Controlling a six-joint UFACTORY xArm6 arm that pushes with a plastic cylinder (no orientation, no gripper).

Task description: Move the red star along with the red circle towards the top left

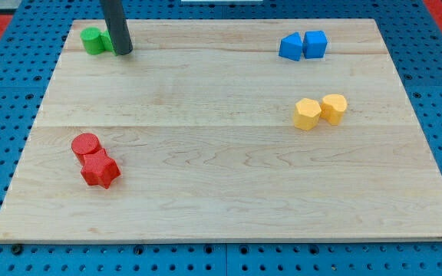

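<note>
- My tip stands near the view's top left corner of the wooden board, at the end of the dark rod.
- The rod has no jaws, so there is nothing to open or close, and my tip holds nothing.
- My tip is just beside the green blocks, on their right side; the rod covers a part of them, so I cannot tell if it touches.
- The red circle lies in the lower left part of the board, and the red star touches it from below and a little to the right.
- Both red blocks are well apart from my tip.
- Two blue blocks sit together at the view's top right.
- Two yellow blocks sit together on the right, below the blue ones.
</note>
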